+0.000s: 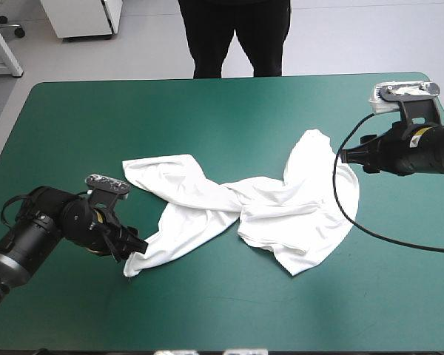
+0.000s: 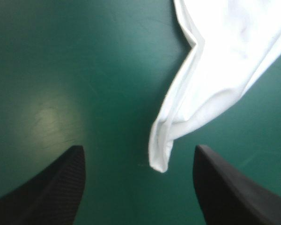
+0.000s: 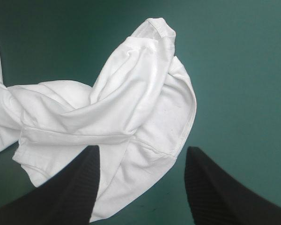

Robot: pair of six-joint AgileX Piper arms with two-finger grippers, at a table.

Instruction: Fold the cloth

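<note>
At the lower left of the high view, the left gripper (image 1: 135,245) stands open, with a tip of the T-shirt (image 1: 281,211) lying below its fingers. The T-shirt sprawls twisted across the middle of the table (image 1: 207,111). At the right, the right gripper (image 1: 345,155) is open over the T-shirt's right edge.

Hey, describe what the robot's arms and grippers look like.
The left arm and right arm are black with rounded housings; the right arm bears a small yellow mark. The left gripper and right gripper each have two broad black fin-shaped fingers, finely textured.
</note>
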